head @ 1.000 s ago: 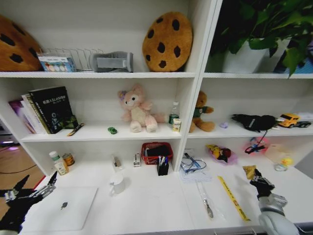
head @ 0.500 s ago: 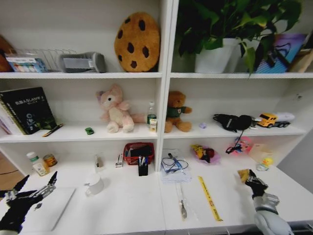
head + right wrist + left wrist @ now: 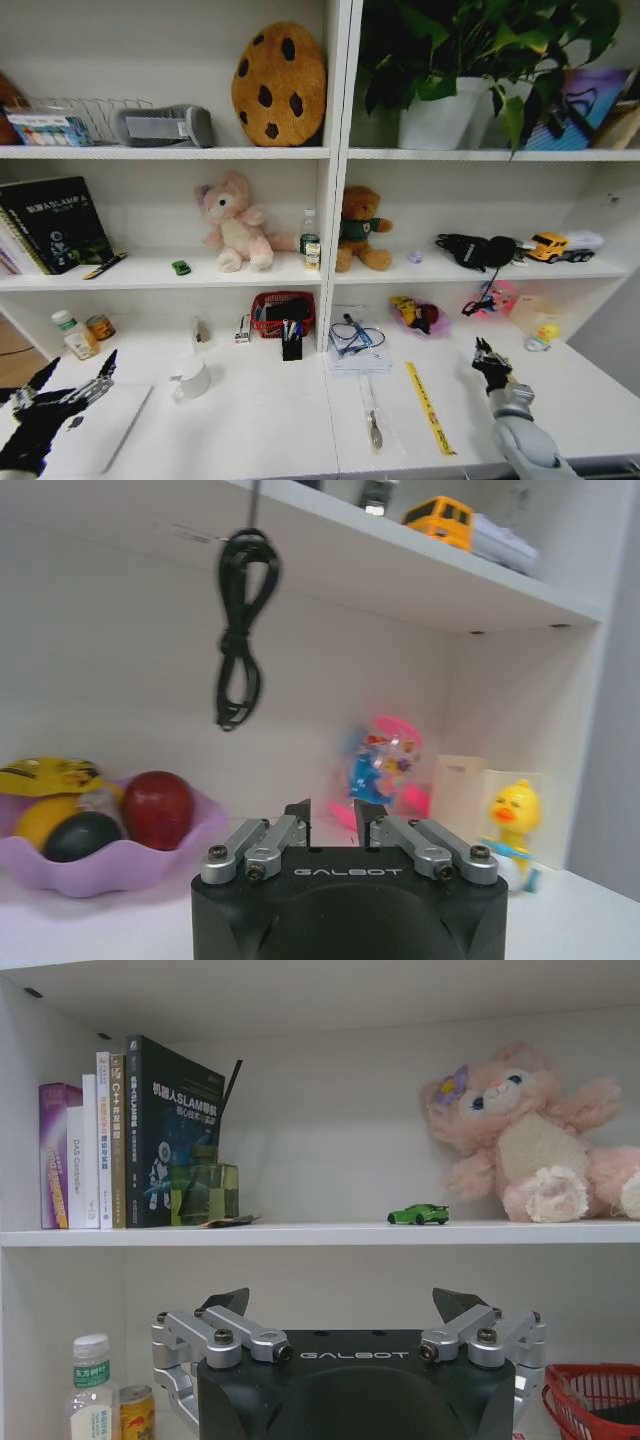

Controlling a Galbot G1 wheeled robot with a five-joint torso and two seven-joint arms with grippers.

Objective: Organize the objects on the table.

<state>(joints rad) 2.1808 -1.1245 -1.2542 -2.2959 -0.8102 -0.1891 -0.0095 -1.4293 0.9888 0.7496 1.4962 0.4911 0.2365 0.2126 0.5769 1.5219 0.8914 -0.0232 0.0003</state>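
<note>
The left gripper (image 3: pixel 70 390) is hovering low at the table's (image 3: pixel 270 430) left end, just above the laptop (image 3: pixel 95 432), with its fingers (image 3: pixel 225 1302) spread wide and holding nothing. The right gripper (image 3: pixel 490 360) is hanging over the right part of the table, near a yellow ruler (image 3: pixel 428 406), with its fingers (image 3: pixel 298 812) drawn close, a narrow gap between them, nothing in it. The green car (image 3: pixel 181 267) is sitting on the middle shelf (image 3: pixel 150 272) just beside a pink plush (image 3: pixel 230 220); the left wrist view is showing the car (image 3: pixel 419 1214) between the books (image 3: pixel 130 1135) and the plush. The bottle (image 3: pixel 310 238) is standing at that shelf's right end, beside the divider. The pens (image 3: pixel 291 330) are standing upright in a black holder (image 3: pixel 291 346) on the table, in front of a red basket (image 3: pixel 282 311). A white cup (image 3: pixel 191 379) is resting on the table near the laptop.
</note>
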